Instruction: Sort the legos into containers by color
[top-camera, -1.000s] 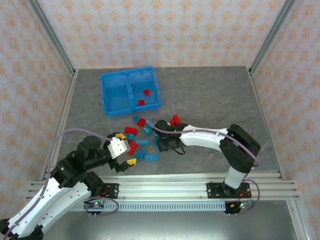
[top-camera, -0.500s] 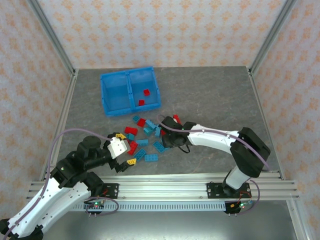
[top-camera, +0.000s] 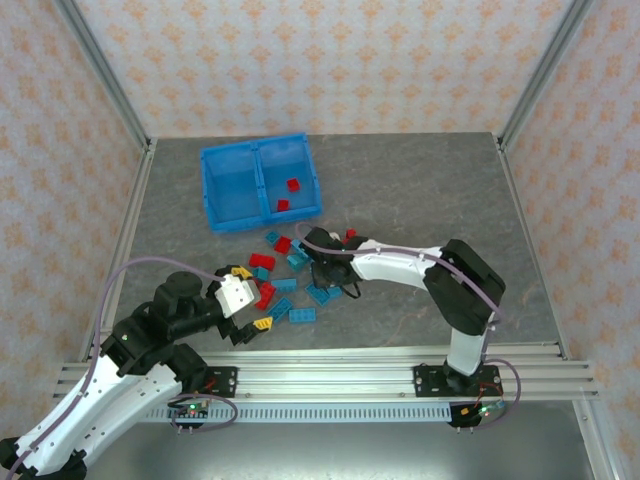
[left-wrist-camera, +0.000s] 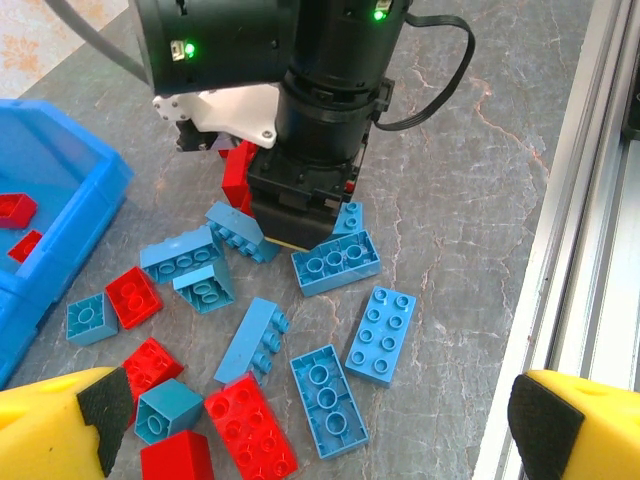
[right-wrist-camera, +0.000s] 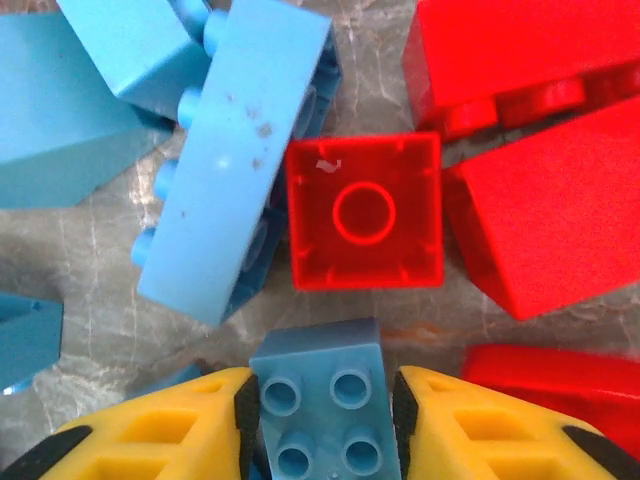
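Overhead, a grey table (top-camera: 420, 190) carries a translucent blue bin (top-camera: 212, 190) toward its far left corner. The bin is split by a centre wall, and its right compartment (top-camera: 300, 165) holds two red bricks. The legos (top-camera: 285, 285), bright red and light blue, lie scattered near the middle of the table, between the bin and the near edge.

The right gripper (top-camera: 322, 264) points straight down into the right side of this pile. Its wrist camera shows the yellow fingers (right-wrist-camera: 160, 440) pressed against two opposite flat sides of a small light-blue brick (right-wrist-camera: 318, 385), studs up, so it appears to be holding that piece. Just beyond it lies a red brick (right-wrist-camera: 365, 215) turned hollow side up, touching a longer blue one on edge.

The left gripper (top-camera: 251, 298) hangs over the pile's near left side with its jaws spread wide and nothing between them.

These bricks look light, rigid and smooth-walled, likely a little slippery but not fragile. The flat side walls seem the best place to pinch, rather than the studs or a corner. Neighbours sit close together, so a brick beside the one taken may get nudged.

No brand, label or writing can be read; any marks on the studs are too blurred.
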